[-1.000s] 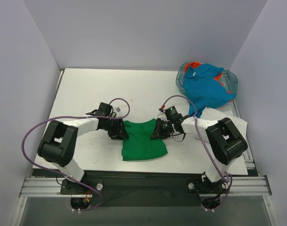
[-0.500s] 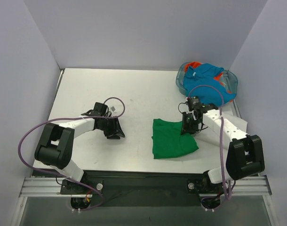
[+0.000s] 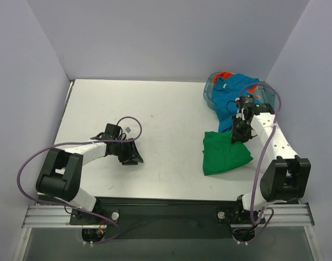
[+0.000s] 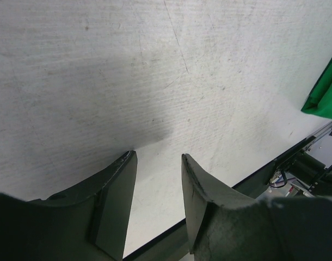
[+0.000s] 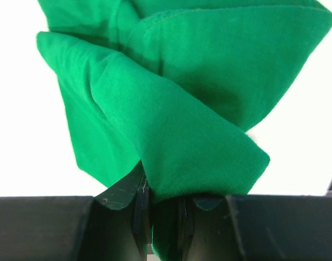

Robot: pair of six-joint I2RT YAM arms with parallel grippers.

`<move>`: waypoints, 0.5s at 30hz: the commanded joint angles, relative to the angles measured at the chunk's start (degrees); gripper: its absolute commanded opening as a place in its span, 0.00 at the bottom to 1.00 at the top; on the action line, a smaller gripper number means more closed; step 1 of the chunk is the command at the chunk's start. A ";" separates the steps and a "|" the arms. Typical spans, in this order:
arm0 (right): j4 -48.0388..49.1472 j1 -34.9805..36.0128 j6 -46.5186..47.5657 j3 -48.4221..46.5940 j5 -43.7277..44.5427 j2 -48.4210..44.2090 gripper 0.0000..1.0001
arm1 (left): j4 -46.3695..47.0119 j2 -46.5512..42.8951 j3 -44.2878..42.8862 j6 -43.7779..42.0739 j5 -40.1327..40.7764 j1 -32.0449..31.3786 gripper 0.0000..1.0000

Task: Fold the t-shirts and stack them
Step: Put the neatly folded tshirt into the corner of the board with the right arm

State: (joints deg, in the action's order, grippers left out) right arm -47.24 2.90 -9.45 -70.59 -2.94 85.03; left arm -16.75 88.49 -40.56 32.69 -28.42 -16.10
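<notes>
The folded bright green t-shirt (image 3: 225, 155) lies at the right of the table, its upper right corner pinched in my right gripper (image 3: 238, 136). In the right wrist view the green cloth (image 5: 177, 109) bunches up out of the shut jaws. The turquoise blue t-shirt (image 3: 214, 97) with a white neck label hangs out of a clear tub (image 3: 270, 93) at the back right. A bit of the orange-red t-shirt (image 3: 225, 74) shows behind it. My left gripper (image 3: 134, 156) is open and empty, low over bare table at the left; its fingers (image 4: 117, 196) frame only table, with a green corner (image 4: 325, 92) far off.
A white sheet (image 3: 277, 142) lies under the right arm near the table's right edge. A black rail (image 3: 166, 202) runs along the table's near edge. Grey walls close in the left, back and right sides.
My right gripper has dragged the green t-shirt from the table's middle to the right, towards the tub. My left gripper has stayed open and hardly moved.
</notes>
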 commanded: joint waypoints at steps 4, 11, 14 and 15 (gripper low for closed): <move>-7.24 -2.81 6.02 -9.46 2.76 2.41 0.00 | 1.81 -2.09 3.11 0.18 0.65 0.37 0.49; -10.32 -7.20 7.25 -18.69 1.97 5.84 0.00 | 1.64 -3.06 3.99 0.36 1.35 0.37 0.49; -11.99 -7.55 7.08 -22.30 1.01 7.69 0.00 | 1.64 -3.41 4.43 0.45 1.62 0.37 0.49; -12.43 -7.64 6.99 -24.75 0.75 8.47 0.00 | 1.72 -3.50 4.61 0.45 1.71 0.37 0.49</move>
State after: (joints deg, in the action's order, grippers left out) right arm -55.20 -4.54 -3.40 -90.02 -1.80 92.66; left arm -14.55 85.86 -37.28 33.91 -28.77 -16.01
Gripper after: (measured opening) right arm 0.156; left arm 0.491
